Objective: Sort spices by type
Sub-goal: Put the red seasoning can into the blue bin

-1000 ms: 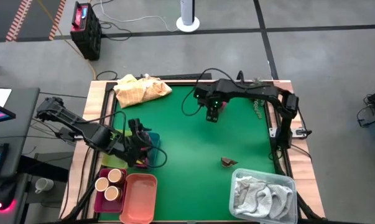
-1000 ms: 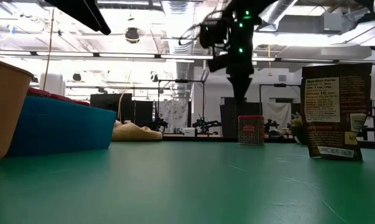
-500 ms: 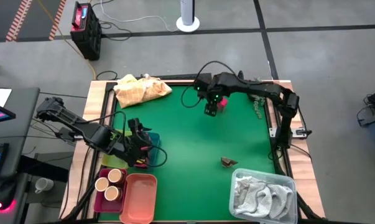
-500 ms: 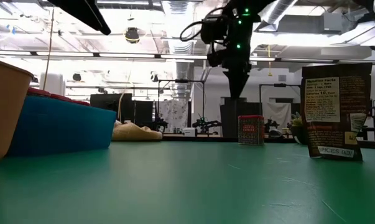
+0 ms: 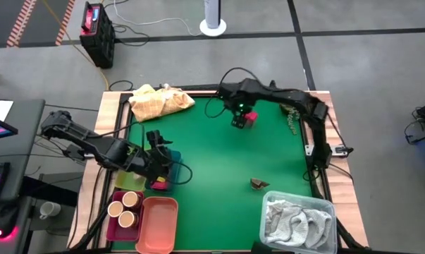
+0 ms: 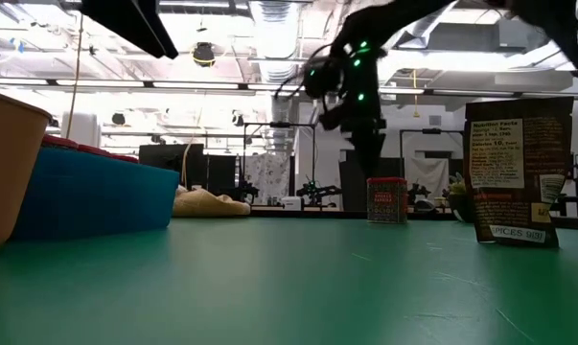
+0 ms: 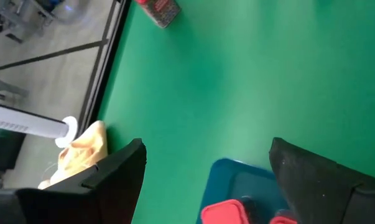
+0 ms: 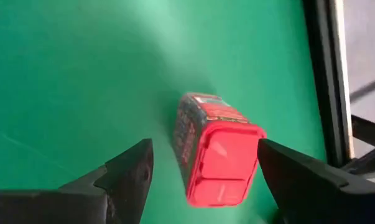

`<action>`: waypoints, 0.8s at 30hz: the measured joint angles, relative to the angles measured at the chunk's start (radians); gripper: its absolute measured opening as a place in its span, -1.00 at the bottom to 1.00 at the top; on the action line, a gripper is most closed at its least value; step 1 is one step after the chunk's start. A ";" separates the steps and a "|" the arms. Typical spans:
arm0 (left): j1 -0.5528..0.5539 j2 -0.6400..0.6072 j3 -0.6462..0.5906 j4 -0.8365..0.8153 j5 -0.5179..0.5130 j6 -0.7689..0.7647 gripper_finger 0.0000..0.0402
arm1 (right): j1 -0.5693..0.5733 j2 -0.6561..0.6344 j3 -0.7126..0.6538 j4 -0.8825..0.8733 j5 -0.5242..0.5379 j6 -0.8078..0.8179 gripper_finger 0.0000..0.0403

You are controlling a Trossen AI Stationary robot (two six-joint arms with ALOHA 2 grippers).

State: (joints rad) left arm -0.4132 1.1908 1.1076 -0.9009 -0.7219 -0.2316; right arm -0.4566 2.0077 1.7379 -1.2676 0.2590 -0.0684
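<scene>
**Operator:** While I scan from the left, my left gripper point(image 5: 158, 164) hangs wide and empty over the blue bin point(image 5: 171, 159), where red packets point(image 7: 227, 213) already lie; tan-lidded jars point(image 5: 124, 209) share the maroon tray point(image 5: 111, 226) nearer me.

**Observer:** And the far right?

**Operator:** My right gripper point(image 5: 239, 120), jaws spread, sits above an upright red spice tin point(image 8: 215, 147) near the far edge, straddling it for a grasp, I judge. A brown spice pouch point(image 5: 259, 184) stands unsorted beside the towel bin point(image 5: 332, 212).

Probably robotics lab: exposed ceiling ducts point(image 6: 269, 14), taped floor point(image 5: 29, 21), cables.
</scene>
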 joint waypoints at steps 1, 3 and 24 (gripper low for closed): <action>0.007 0.000 0.000 0.000 0.000 0.004 0.63 | 0.003 0.028 0.025 -0.029 0.024 -0.007 0.59; 0.018 0.000 0.000 -0.002 0.000 0.007 0.63 | 0.006 0.083 0.080 -0.094 0.058 -0.008 0.59; 0.024 0.000 0.000 -0.070 0.044 -0.013 0.63 | 0.001 0.265 0.285 -0.304 0.075 0.040 0.55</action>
State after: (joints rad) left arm -0.3889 1.1908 1.1080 -0.9706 -0.6783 -0.2450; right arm -0.4560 2.2722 2.0232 -1.5715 0.3340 -0.0285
